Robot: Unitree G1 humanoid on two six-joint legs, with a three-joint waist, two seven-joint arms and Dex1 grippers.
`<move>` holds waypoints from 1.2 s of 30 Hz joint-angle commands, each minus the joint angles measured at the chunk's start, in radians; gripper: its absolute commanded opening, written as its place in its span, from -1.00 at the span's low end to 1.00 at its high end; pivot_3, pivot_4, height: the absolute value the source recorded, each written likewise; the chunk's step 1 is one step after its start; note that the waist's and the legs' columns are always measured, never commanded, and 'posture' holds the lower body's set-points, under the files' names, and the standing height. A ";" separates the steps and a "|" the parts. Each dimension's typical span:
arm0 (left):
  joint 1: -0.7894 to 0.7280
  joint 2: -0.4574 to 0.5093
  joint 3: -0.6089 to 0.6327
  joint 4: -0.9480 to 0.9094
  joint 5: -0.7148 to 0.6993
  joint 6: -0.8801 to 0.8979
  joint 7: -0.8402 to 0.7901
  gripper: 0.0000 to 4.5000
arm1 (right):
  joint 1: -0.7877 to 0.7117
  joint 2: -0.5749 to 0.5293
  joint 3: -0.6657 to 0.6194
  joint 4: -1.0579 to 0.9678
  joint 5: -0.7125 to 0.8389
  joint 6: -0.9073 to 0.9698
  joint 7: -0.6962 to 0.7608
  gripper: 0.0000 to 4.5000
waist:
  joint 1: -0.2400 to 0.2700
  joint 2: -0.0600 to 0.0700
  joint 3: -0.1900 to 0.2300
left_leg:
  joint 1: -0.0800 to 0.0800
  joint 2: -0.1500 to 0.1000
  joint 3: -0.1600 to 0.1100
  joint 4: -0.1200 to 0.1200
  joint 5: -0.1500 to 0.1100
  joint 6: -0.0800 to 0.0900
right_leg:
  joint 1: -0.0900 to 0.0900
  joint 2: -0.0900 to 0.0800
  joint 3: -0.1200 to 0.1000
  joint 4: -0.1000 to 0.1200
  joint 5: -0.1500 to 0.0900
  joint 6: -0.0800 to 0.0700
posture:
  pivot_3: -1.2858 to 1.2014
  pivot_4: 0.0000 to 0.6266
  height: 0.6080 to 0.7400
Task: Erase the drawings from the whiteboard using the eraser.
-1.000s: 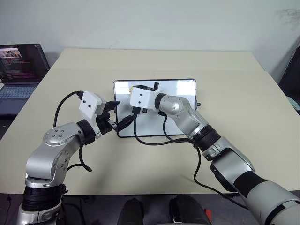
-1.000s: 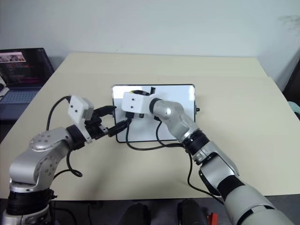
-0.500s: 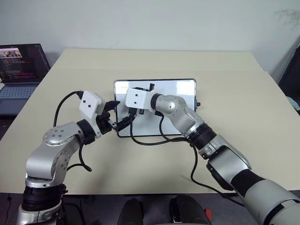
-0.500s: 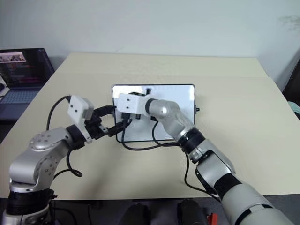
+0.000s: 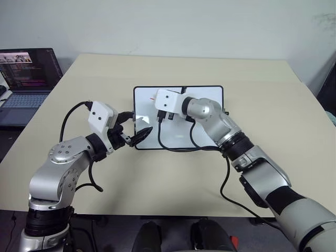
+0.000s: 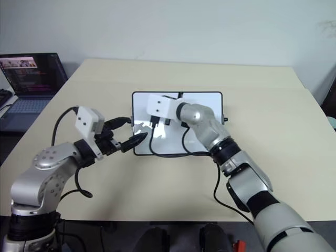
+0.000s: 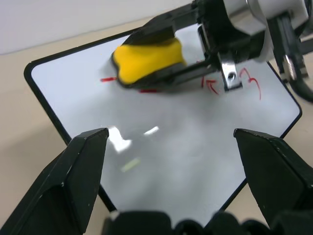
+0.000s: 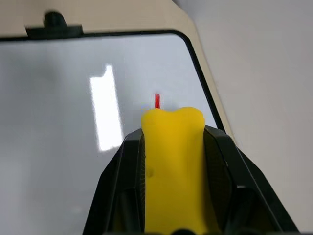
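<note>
From the head, the right gripper (image 5: 155, 100) has swept toward three o'clock across the whiteboard (image 5: 205, 93), so wiping is likely underway. The left wrist view shows the left gripper (image 7: 171, 147) spread empty, drawings (image 7: 211, 84) remaining at one o'clock. The right wrist view shows fingers clamped on the eraser (image 8: 172, 161), a red stroke at twelve.

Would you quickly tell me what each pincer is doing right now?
Left pincer: open, holding nothing.
Right pincer: shut on the eraser, at the whiteboard.
</note>
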 commanded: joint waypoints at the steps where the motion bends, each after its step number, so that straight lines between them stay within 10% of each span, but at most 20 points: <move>1: -0.010 0.000 0.005 -0.014 -0.004 -0.022 -0.001 1.00 | 0.028 -0.028 -0.006 0.057 -0.012 0.054 0.017 -0.42 | 0.000 0.000 0.000 | 0.000 0.000 0.000 0.000 0.000 0.000 | 0.000 0.000 0.000 0.000 0.000 0.000 | 0.03 -0.52 1.00; 36: 0.005 -0.013 0.004 -0.039 -0.009 -0.022 0.004 1.00 | 0.110 -0.028 0.069 -0.030 -0.032 0.097 0.181 -0.42 | -0.014 0.000 -0.001 | 0.002 0.000 -0.001 0.000 0.002 0.003 | 0.001 0.000 0.000 0.001 -0.001 0.003 | 0.03 -0.52 1.00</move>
